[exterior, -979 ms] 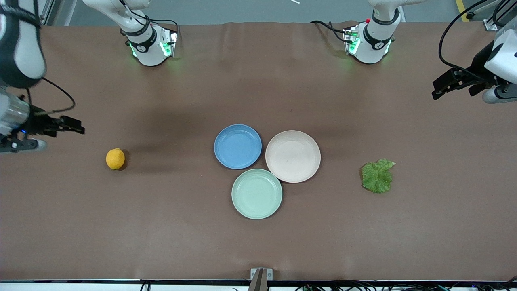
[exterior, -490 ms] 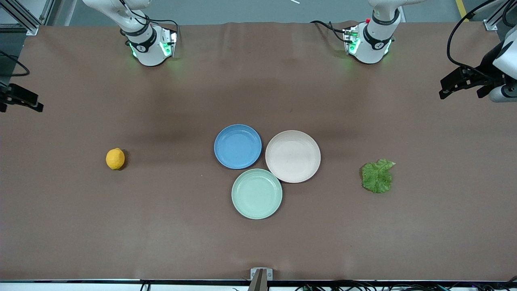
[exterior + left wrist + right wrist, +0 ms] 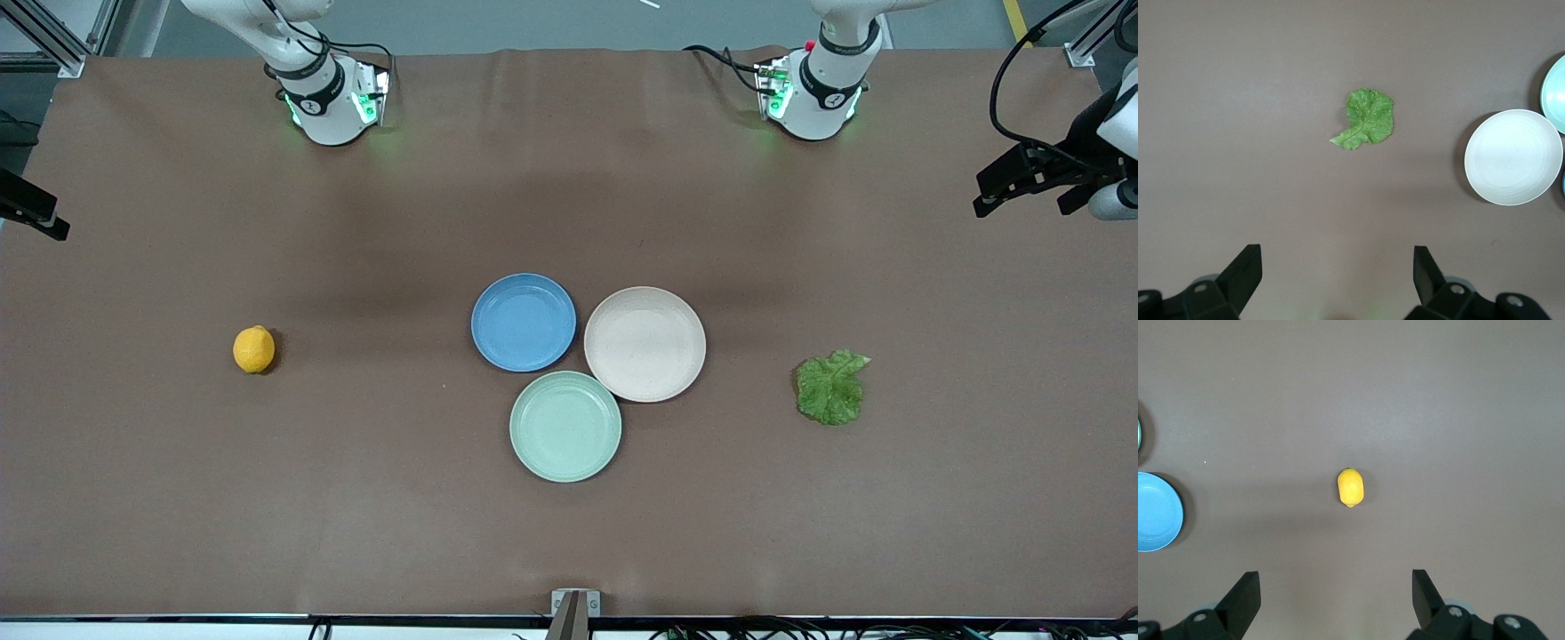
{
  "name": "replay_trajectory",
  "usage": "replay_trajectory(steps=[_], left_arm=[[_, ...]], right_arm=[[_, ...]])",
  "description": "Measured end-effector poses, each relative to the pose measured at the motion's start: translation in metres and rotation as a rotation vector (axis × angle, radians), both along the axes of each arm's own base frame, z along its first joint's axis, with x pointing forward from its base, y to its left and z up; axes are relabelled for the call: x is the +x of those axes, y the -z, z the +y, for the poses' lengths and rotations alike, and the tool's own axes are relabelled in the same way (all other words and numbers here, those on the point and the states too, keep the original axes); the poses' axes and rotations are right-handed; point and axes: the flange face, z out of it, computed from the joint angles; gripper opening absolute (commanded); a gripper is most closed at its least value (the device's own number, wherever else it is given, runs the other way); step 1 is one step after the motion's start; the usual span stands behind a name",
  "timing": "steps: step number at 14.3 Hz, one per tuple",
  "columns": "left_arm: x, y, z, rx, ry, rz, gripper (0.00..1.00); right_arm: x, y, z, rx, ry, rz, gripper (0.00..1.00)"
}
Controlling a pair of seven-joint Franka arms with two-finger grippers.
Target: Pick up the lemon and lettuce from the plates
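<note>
The lemon (image 3: 254, 349) lies on the bare table toward the right arm's end, also in the right wrist view (image 3: 1350, 487). The lettuce (image 3: 830, 388) lies flat on the table toward the left arm's end, also in the left wrist view (image 3: 1366, 120). The blue plate (image 3: 524, 322) and the beige-pink plate (image 3: 645, 344) sit side by side mid-table, both empty. My right gripper (image 3: 1335, 577) is open and empty, high over the table by the lemon, mostly out of the front view (image 3: 36, 218). My left gripper (image 3: 1022, 191) is open and empty (image 3: 1337, 252), high over the table by the lettuce.
A pale mint-green plate (image 3: 565, 427) sits empty, touching the other two plates and nearer to the front camera. The two arm bases (image 3: 329, 98) (image 3: 813, 89) stand at the table's back edge. A small bracket (image 3: 574, 604) sits at the front edge.
My right gripper has risen nearly straight up and mostly left the front view. My left gripper has shifted slightly toward its end. The lemon, lettuce and plates have not moved.
</note>
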Motion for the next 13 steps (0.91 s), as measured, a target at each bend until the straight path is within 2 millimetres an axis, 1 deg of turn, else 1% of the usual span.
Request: replay_trajectory(steps=[3,7,13], left_arm=[[0.001,0.002,0.0,-0.001,0.001,0.004,1.0],[0.001,0.002,-0.004,0.0,0.008,0.004,1.0],[0.001,0.002,-0.007,0.0,0.013,0.004,1.0]], right_arm=[[0.001,0.0,0.003,0.0,-0.006,-0.001,1.0],[0.002,-0.001,0.017,0.0,-0.028,-0.005,1.0],[0.002,-0.002,0.019,0.0,-0.031,-0.007,1.0]])
